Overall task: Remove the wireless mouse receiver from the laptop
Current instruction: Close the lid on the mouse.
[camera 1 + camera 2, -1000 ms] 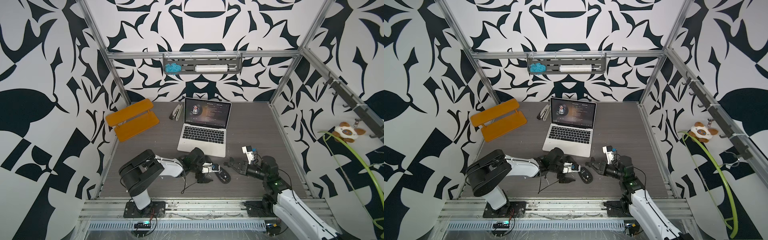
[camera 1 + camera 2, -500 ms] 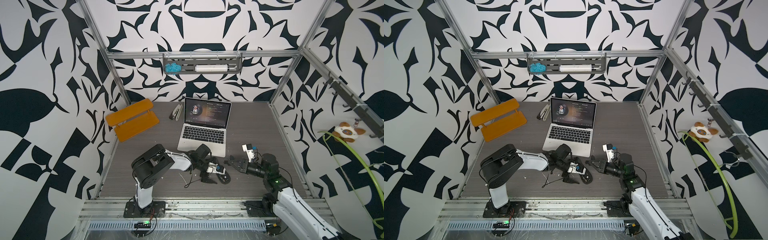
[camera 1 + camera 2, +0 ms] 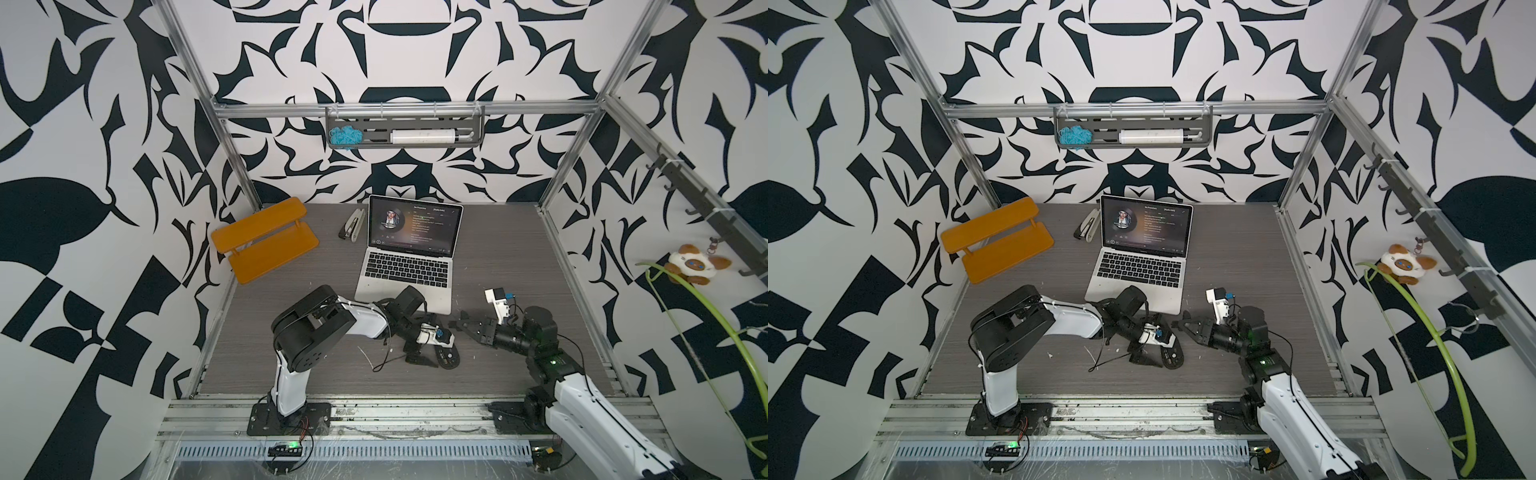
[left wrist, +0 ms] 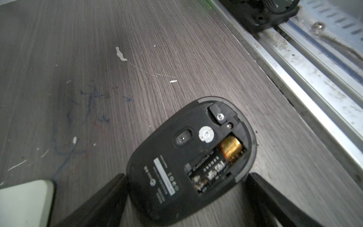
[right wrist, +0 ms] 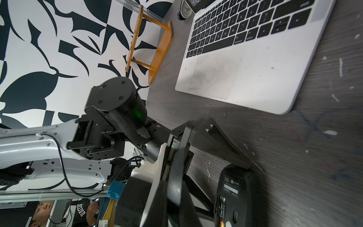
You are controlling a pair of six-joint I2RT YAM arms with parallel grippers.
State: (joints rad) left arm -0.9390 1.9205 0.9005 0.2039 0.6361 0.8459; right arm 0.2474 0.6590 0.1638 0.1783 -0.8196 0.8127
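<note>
Receiver (image 4: pixel 217 115) could jolt out of the right gripper, I judge, if the left gripper (image 4: pixel 187 176), fingers (image 4: pixel 102 200) spread wide, closes crookedly on the upturned mouse (image 4: pixel 167 167) and the shut right gripper (image 3: pixel 459 325) bumps it. It most likely sits between the right gripper's closed fingers. Laptop (image 3: pixel 409 270) lies near the mouse.

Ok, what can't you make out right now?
Laptop side ports: too small in both top views.
Black piece in the mouse bay: left wrist view, unclear whether it's the receiver.
Right hand: dark, tiny from above; contents unreadable.
Mouse: partly cut off at right wrist view's edge.
</note>
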